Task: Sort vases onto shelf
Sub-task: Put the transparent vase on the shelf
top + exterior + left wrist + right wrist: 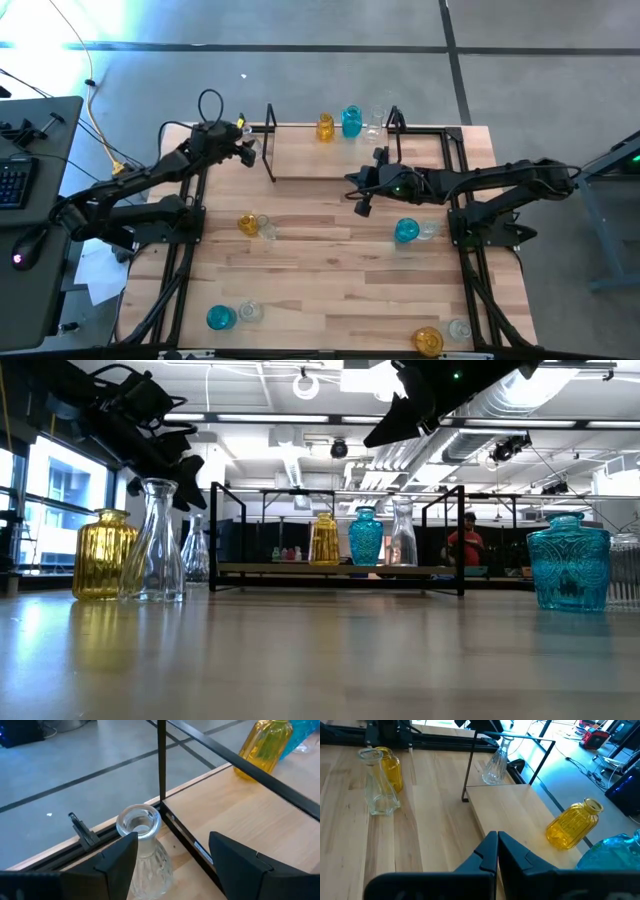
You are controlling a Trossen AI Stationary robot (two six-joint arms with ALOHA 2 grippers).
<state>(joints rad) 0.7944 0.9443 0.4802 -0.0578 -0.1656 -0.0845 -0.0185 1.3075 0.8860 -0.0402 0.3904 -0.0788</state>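
High view: left tool at the shelf's end, right tool closed over the board

High view shows the shelf [330,160] at the far side of the counter [330,260], a light board in a thin black frame. 3 vases stand in a row near its far edge: an amber vase [325,127], a teal vase [351,121] and a clear vase [375,124], the amber 1 nearest the left arm's side. The low view shows all 3 upright on the board, close together.

The left tool [247,150] sits just outside the shelf's left end frame. In the left wrist view its fingers [117,857] are spread wide, with a clear vase [142,845] standing upright on the counter beside the frame post, its rim touching or just at 1 finger. The other finger hangs over the shelf board, so the vase is not between closed pads.

The right tool [362,205] hovers over the near edge of the shelf. In the right wrist view its fingers [487,852] are pressed together with nothing between them.

Other vases stand off the shelf on the counter: an amber and clear pair [255,225] on the left arm's side, a teal and clear pair [415,231] near the right arm, a teal and clear pair [232,316] at the near left, and an amber and clear pair [440,338] at the near right.
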